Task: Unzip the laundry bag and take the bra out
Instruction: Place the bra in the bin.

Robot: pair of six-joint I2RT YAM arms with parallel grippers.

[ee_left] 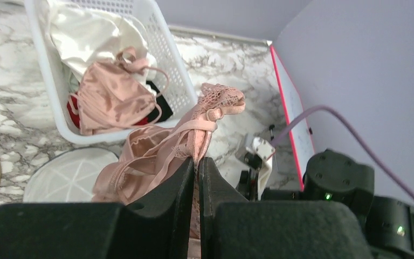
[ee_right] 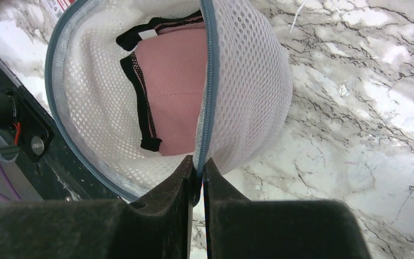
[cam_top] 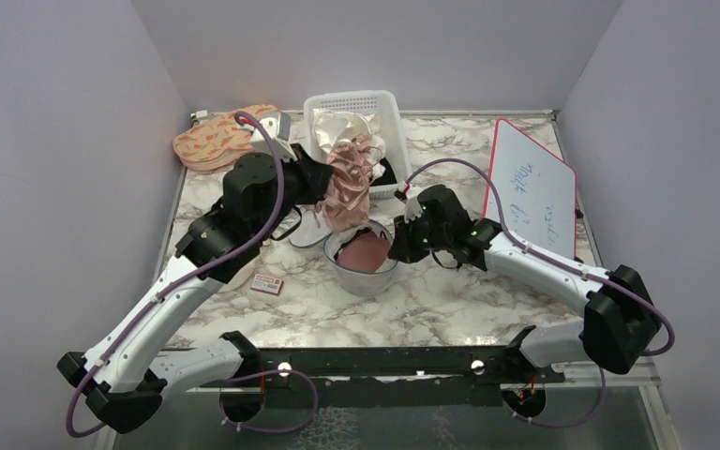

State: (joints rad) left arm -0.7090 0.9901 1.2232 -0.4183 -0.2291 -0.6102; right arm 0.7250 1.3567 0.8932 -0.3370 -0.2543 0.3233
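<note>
the bag (ee_right: 248,91) sits on the tabletop (ee_right: 356,108) near the basket (cam_top: 356,101), on the arms' side of it, its mouth already unzipped. the right gripper (ee_right: 198,162) has its jaws clenched on the blue-grey zip rim, i'd say to hold the mouth open and keep the limp mesh from sliding about. a dusty-pink piece lies inside the bag with its black trim showing, not yet lifted out. the left gripper (ee_left: 198,162) is raised beside the basket, jaws grasping a peach lace garment (ee_left: 156,151) that hangs from them. that looks like the bra, so this arm seems to have the right piece. i reckon it has lifted that out of the bag and is taking it to the basket.
</note>
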